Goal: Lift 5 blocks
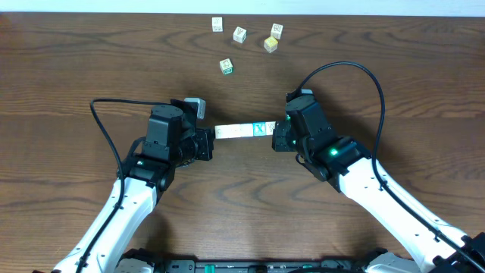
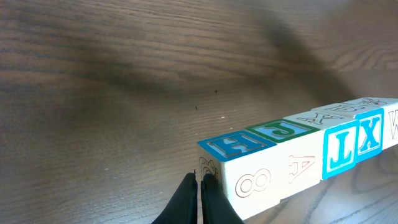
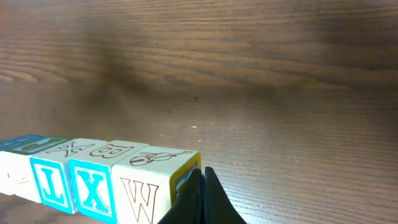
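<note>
Several pale alphabet blocks (image 1: 242, 130) form one straight row between my two grippers. The left gripper (image 1: 213, 136) is shut, and its closed tips press against the row's left end. Against the right end, the right gripper (image 1: 276, 133) presses the same way, also shut. In the left wrist view the closed left gripper (image 2: 199, 183) touches the end cube of the row of blocks (image 2: 292, 162), which shows an 8, an A and a blue X. In the right wrist view the right gripper (image 3: 203, 177) meets the yellow-edged face of the W cube in the row of blocks (image 3: 93, 183). The row seems well off the table.
Several loose cubes lie near the far edge: a group (image 1: 239, 34), a yellow-faced one (image 1: 270, 44) and a green-printed one (image 1: 226, 67) closer in. Both arms' cables arch over the wooden table (image 1: 76, 68).
</note>
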{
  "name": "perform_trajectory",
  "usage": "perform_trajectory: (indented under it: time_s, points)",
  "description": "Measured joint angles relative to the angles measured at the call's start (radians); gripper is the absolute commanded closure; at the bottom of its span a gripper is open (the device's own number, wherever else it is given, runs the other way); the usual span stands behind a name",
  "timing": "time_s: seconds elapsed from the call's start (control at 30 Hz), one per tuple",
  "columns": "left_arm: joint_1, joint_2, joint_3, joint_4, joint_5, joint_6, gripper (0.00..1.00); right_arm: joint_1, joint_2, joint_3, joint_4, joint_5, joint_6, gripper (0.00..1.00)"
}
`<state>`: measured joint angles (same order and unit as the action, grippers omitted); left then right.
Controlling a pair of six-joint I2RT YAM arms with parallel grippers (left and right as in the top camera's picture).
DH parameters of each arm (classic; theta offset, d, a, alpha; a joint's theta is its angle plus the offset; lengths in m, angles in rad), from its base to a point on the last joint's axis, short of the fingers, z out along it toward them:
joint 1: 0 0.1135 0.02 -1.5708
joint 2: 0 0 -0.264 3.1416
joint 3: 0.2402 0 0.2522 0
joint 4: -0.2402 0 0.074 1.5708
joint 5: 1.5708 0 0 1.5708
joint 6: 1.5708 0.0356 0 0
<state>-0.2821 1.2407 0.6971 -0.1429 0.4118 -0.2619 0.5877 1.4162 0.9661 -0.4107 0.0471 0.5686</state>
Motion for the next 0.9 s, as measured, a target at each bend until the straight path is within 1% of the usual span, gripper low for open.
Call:
perform_trajectory:
  time_s: [0.37,0.9]
  points:
    - [0.0,0.0,0.0,-0.003,0.001,0.0,0.93,0.01,0.04,0.0,0.003,0.023,0.0,0.99]
    - [0.0,0.015,0.0,-0.008,0.003,0.0,0.93,0.01,0.042,0.0,0.012,0.029,0.0,0.99]
